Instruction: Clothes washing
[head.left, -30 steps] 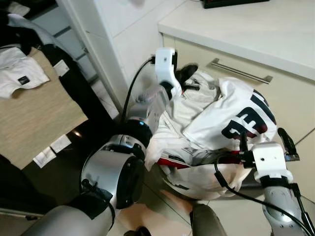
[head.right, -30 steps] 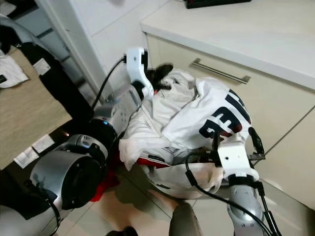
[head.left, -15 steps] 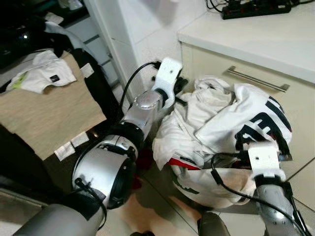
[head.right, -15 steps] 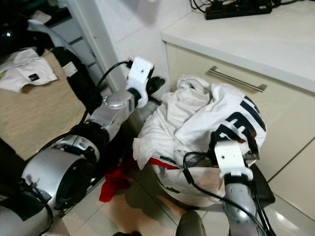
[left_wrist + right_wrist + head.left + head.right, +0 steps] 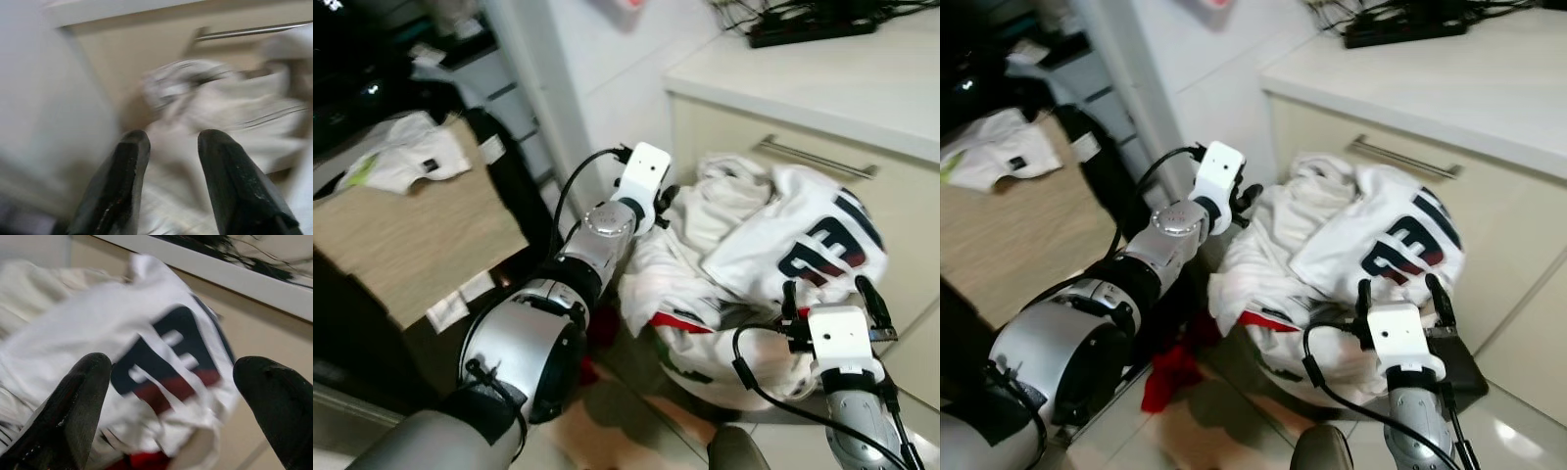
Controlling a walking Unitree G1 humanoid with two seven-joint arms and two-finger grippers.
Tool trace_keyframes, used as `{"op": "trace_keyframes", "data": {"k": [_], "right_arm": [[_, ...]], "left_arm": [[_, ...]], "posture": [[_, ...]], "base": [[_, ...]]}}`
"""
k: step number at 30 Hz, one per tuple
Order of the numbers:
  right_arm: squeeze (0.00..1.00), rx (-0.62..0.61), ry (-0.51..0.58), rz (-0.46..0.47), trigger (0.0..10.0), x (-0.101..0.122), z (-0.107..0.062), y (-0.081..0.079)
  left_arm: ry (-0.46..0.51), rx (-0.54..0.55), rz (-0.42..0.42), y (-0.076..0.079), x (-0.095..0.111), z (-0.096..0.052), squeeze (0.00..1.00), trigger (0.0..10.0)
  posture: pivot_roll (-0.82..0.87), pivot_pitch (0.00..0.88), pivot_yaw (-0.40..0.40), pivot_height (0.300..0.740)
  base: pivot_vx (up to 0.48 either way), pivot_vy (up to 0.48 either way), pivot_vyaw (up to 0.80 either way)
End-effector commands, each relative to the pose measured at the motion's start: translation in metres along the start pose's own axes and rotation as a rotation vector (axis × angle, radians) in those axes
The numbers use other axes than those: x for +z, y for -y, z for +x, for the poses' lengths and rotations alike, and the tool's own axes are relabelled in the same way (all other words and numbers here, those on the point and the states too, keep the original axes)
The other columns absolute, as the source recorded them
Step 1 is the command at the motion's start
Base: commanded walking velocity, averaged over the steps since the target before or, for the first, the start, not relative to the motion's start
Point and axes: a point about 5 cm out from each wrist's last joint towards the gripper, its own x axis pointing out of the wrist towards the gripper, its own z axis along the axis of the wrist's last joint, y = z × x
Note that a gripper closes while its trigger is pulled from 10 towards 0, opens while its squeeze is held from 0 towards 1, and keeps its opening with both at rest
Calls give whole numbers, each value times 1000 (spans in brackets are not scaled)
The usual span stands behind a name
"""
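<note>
1. My right gripper [image 5: 830,294] stood spread wide and empty, just below the white jersey [image 5: 803,245].
2. My left gripper [image 5: 168,147] was parted too, holding nothing, at the pile's ten o'clock edge.
3. The laundry pile [image 5: 715,264] lay heaped against the cabinet drawer [image 5: 773,137].
4. To grab well, I judged both grippers should sink deep into the folds before closing.

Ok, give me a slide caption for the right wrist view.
Open right gripper facing a heaped white jersey with a dark number print, in front of a beige cabinet.
</note>
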Motion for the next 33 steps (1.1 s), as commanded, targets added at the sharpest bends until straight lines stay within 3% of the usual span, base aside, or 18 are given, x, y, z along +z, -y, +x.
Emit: {"op": "trace_keyframes", "data": {"k": [1, 10, 17, 21, 23, 28, 33], "right_arm": [[1000, 7, 18, 16, 10000, 6, -2, -1], [1000, -49, 25, 4, 10000, 7, -5, 4], [1000, -57, 28, 1, 10000, 13, -12, 5], [1000, -33, 17, 11, 10000, 16, -21, 5], [1000, -11, 20, 30, 10000, 20, -25, 5], [1000, 76, 46, 111, 10000, 29, -31, 1], [1000, 152, 0, 92, 10000, 22, -52, 9]], "left_arm": [[-25, 17, -28, -1, -7, -1, 1000, 10000], [-37, 5, -58, 12, -15, 0, 1000, 10000], [-76, 44, -24, 8, -25, -3, 1000, 10000], [-130, 50, -88, 6, -38, -6, 1000, 10000], [-180, 46, -169, 11, -49, -8, 1000, 10000], [-199, 85, -207, 10, -55, -10, 1000, 10000], [-174, 143, -226, 0, -48, -9, 1000, 10000]], "posture": [[-398, 15, 223, 740], [-441, 27, 259, 740], [-465, 69, 265, 740], [-471, 104, 248, 740], [-470, 115, 235, 740], [-479, 130, 222, 740], [-501, 166, 195, 740]], "base": [[0, 0, 0], [0, 0, 0], [0, 0, 0], [0, 0, 0], [0, 0, 0], [0, 0, 0], [0, 0, 0]]}}
